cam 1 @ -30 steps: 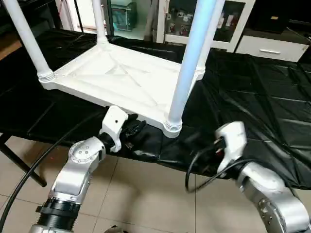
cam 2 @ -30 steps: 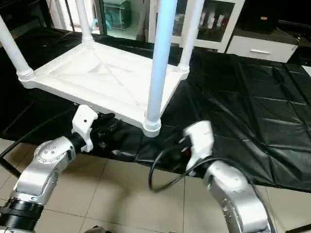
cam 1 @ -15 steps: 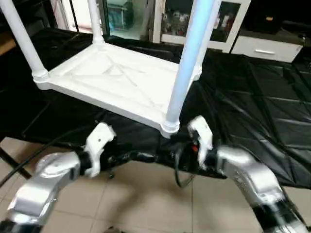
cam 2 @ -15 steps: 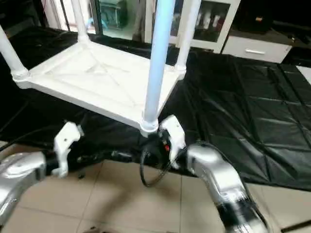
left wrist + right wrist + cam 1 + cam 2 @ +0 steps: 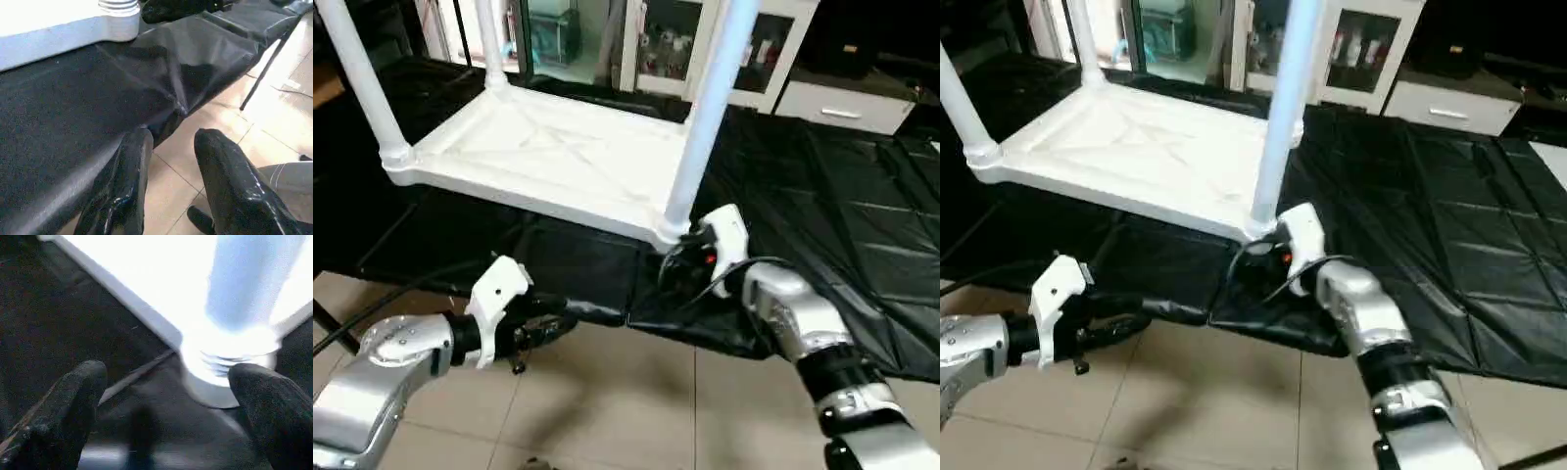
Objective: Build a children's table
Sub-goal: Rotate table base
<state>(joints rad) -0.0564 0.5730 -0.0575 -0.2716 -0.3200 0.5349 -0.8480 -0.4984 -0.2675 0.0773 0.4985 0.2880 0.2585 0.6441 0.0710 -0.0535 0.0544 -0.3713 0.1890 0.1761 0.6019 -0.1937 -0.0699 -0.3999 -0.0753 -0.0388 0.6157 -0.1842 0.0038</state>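
Nearest the camera, the left end effector (image 5: 540,328) hung out over the tiled floor (image 5: 607,401), just off the front edge of the worktop (image 5: 862,225), its two black fingers (image 5: 128,191) partly spread with nothing between them. In the left wrist view those fingers pointed along the draped edge of the black sheet, one finger close to the sheet's fold.

A little farther in, the right end effector (image 5: 166,401) sat over the front edge of the worktop, right beside the nearest corner socket (image 5: 674,233) of the children's table (image 5: 558,162). Its fingers stood wide apart, empty, with the socket and the base of the nearest leg (image 5: 710,103) just ahead of them in the right wrist view.

The children's table lay upside down on the black sheet, X-ribbed underside facing up, toward the worktop's left half. Legs rose upright from its corner sockets: the nearest one, another at the left corner (image 5: 360,83), and one at the far left corner (image 5: 489,44).

Beyond the worktop stood white cabinets (image 5: 656,49) with glass doors.
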